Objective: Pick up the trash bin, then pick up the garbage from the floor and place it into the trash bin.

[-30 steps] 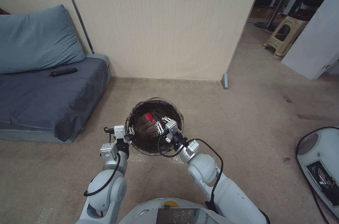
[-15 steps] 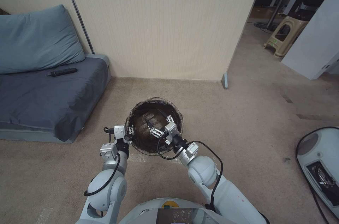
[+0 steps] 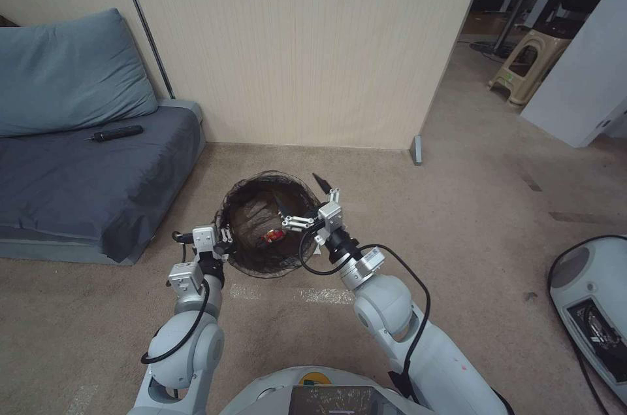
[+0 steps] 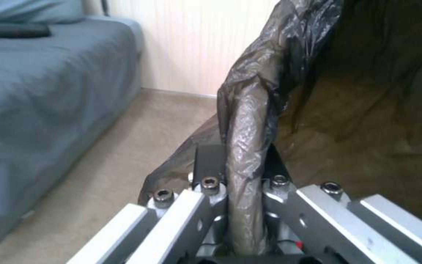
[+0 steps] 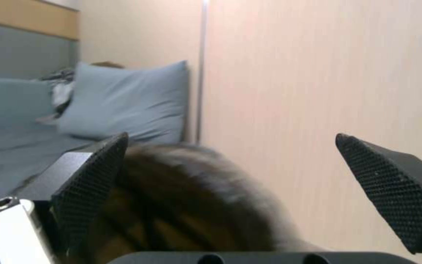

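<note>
The left gripper [image 3: 225, 248] is clamping the near-left rim of the trash bin [image 3: 243, 251], and in the left wrist view its 2 fingers [image 4: 210, 167] are pinching a fold of the dark bag liner [image 4: 244, 121] between them, so the grip is tight on the bin. The bin is sitting in front of the robot over the beige floor [image 3: 457, 219], close to the pale wall [image 3: 300, 42] and just right of the grey sofa [image 3: 91, 173]. Down inside the bag, a small red-and-yellow piece of garbage [image 3: 270, 236] is lying near the bottom. The right gripper [image 3: 302, 199] is hanging over the bin's right rim with nothing between its fingers, and they are spread wide; in the right wrist view the 2 black textured pads [image 5: 91, 172] are standing far apart with the bin's dark rim [image 5: 191, 194] blurred between them. A dark screwdriver [image 3: 116, 133] is lying on the sofa seat, a blue-grey cushion [image 3: 65, 75] is leaning behind it, and a tan stool [image 3: 530, 62] is standing well off to the right.
</note>
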Available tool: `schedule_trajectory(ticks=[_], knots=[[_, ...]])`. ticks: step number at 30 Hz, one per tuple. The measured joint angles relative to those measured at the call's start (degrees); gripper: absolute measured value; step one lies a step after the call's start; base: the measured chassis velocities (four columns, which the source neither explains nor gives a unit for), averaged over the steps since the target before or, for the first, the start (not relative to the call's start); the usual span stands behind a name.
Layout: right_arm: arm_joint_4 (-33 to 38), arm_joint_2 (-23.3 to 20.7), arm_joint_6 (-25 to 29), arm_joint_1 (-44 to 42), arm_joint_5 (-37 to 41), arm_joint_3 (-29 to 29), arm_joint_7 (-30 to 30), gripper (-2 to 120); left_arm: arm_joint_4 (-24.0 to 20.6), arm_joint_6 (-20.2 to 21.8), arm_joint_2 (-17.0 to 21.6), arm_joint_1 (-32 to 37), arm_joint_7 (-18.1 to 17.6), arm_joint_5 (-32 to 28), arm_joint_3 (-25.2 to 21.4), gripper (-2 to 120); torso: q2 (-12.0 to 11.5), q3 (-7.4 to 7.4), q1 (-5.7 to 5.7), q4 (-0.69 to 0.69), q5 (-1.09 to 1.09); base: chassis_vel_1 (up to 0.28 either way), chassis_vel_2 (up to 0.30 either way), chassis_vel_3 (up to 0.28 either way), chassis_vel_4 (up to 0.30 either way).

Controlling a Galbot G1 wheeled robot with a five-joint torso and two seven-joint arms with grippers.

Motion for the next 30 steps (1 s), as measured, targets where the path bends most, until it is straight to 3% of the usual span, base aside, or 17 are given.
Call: schedule_trajectory(ticks=[9, 17, 22, 24, 30], knots=[[8.8, 0.5, -3.6, -2.4, -0.6, 4.0, 5.2, 100, -2.2, -1.2, 0.2, 0.2, -1.6, 2.1, -3.2, 0, 0.0, 0.00, 0.00, 0.00, 0.00, 0.000, 0.000, 0.000, 0.000], [13.4, 1.2, -7.7, -7.2, -0.6, 12.7, 10.3, 100, -2.8, -2.1, 0.2, 0.3, -2.8, 3.3, -5.6, 0, 0.0, 0.00, 0.00, -0.01, 0.01, 0.000, 0.000, 0.000, 0.000], [10.6, 1.5, -10.5, -7.0, 0.6, 14.7, 13.4, 100, -3.0, -2.5, 0.1, 0.3, -3.7, 3.7, -6.1, 0, 0.0, 0.00, 0.00, -0.01, 0.01, 0.000, 0.000, 0.000, 0.000], [2.9, 1.3, -12.9, -2.0, 7.8, 13.8, 14.7, 100, -3.7, -2.8, 0.0, 0.4, -4.8, 3.9, -6.5, 0, 0.0, 0.00, 0.00, -0.01, 0.01, 0.000, 0.000, 0.000, 0.000], [-5.1, 0.5, -15.6, 5.1, 16.4, 9.2, 15.6, 100, -4.3, -2.8, -0.2, 0.7, -4.9, 4.1, -6.6, 0, 0.0, 0.00, 0.00, 0.02, 0.01, 0.000, 0.000, 0.000, 0.000]])
